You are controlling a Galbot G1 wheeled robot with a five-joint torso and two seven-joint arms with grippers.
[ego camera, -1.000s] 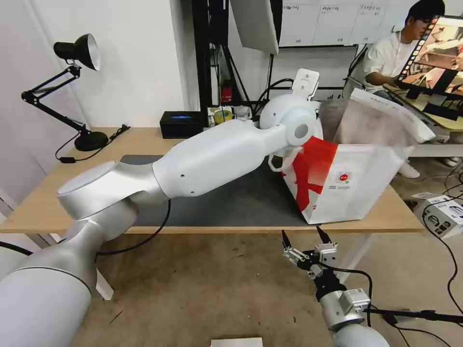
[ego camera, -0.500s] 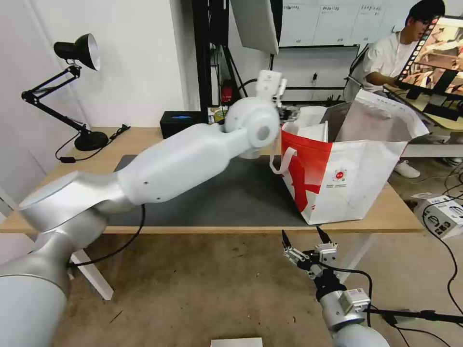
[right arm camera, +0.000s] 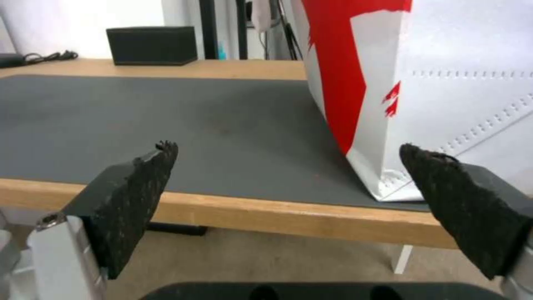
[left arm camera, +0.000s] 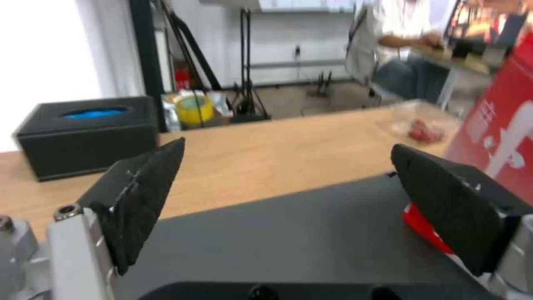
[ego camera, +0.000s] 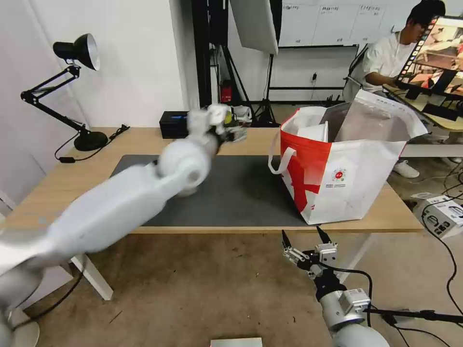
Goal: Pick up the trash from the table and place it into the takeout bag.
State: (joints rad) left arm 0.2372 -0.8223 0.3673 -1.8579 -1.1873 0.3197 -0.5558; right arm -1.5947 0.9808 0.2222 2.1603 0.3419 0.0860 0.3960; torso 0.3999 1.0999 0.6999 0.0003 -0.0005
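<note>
- The takeout bag (ego camera: 337,164) stands upright on the counter (ego camera: 144,140), at the right end of the dark grey mat (ego camera: 241,193), its top open.
- The left gripper (left arm camera: 289,196) is above the mat, left of the bag, its jaws spread wide with nothing between them.
- A clear tray with red scraps (left arm camera: 423,127) lies on the bare wood beyond the mat, beside the bag's red side.
- A black tissue box (left arm camera: 86,135) sits at the counter's back edge.
- The right gripper (ego camera: 306,241) is held level just in front of the counter's front edge, near the bag's front corner, wide open and holding nothing.
</note>
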